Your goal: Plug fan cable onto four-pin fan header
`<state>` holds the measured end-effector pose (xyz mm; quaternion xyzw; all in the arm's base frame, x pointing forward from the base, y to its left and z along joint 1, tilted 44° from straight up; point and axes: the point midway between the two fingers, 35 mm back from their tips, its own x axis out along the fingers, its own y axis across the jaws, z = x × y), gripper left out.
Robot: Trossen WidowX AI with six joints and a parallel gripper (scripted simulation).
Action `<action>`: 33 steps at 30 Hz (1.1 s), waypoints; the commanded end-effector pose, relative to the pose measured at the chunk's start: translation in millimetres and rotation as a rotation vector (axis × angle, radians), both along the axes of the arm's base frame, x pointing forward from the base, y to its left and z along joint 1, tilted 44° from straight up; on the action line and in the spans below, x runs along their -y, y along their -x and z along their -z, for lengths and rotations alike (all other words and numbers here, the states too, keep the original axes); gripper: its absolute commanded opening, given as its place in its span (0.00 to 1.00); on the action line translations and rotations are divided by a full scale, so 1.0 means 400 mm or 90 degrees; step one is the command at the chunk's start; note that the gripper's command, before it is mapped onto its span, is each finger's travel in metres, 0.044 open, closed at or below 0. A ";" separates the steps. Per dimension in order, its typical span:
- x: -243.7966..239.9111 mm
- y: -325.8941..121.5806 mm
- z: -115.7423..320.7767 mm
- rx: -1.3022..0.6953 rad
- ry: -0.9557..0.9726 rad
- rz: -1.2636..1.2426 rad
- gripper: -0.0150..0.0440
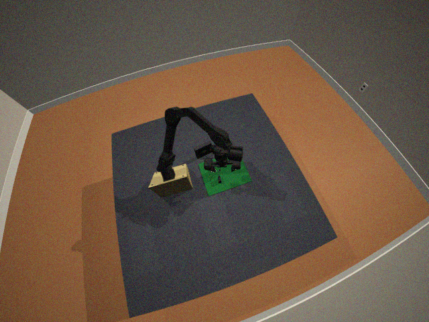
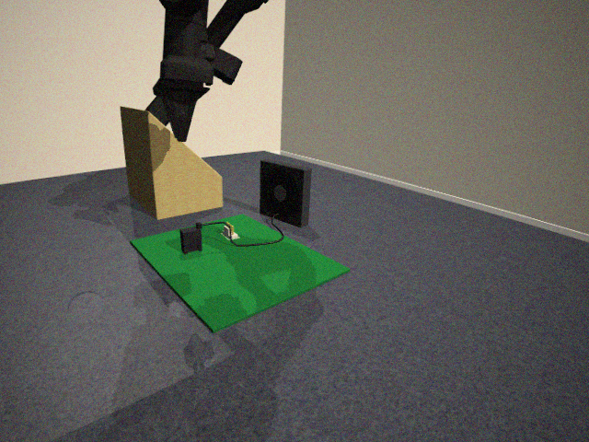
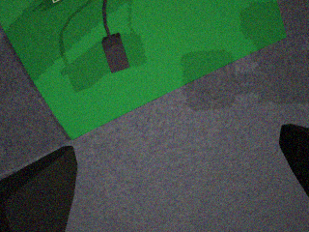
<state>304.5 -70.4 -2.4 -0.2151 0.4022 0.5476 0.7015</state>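
The arm [image 2: 190, 62] is cut off by the exterior view's top edge.

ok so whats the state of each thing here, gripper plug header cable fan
gripper: open, holding nothing, above the scene, touching nothing
plug: standing on the green board, not on the header
fan header: uncovered, barely showing at the wrist view's top edge
cable: slack, looping from fan to plug
fan: upright on the mat beside the board

Bare test room: plain walls [image 2: 428, 95], orange floor [image 1: 312, 121], dark mat [image 1: 225, 225].
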 end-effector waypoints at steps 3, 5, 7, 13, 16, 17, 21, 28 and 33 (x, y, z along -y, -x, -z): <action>-0.059 0.046 0.044 0.056 -0.069 -0.121 1.00; -0.059 0.046 0.044 0.056 -0.069 -0.121 1.00; -0.059 0.046 0.044 0.056 -0.069 -0.121 1.00; -0.148 0.033 0.145 0.056 -0.068 -0.121 1.00; -0.228 0.040 0.219 0.056 -0.072 -0.121 1.00; -0.234 0.041 0.224 0.056 -0.072 -0.122 1.00; -0.235 0.041 0.225 0.056 -0.072 -0.122 1.00; -0.249 0.039 0.241 0.056 -0.072 -0.121 1.00; -0.263 0.038 0.256 0.056 -0.072 -0.121 1.00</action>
